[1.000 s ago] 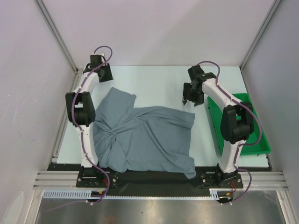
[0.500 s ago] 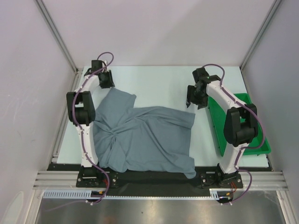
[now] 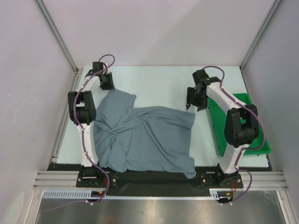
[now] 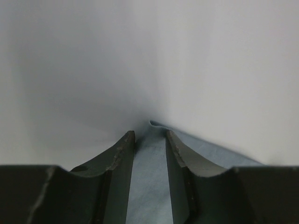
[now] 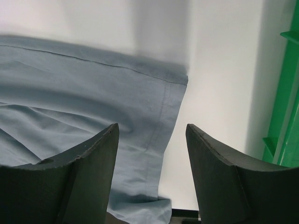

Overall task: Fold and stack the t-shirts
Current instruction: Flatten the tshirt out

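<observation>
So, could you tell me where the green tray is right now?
In the top view the green tray sits at the table's right edge, partly under the right arm, just right of the spread t-shirt.

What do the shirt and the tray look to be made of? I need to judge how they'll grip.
Shirt: soft cloth, knit or woven, with a matte blue-grey finish. It wrinkles and drapes flat, and a stitched hem runs along its edge.
Tray: probably hard plastic, bright green with a slight sheen. The right wrist view shows stiff, moulded ribs on its wall.
</observation>
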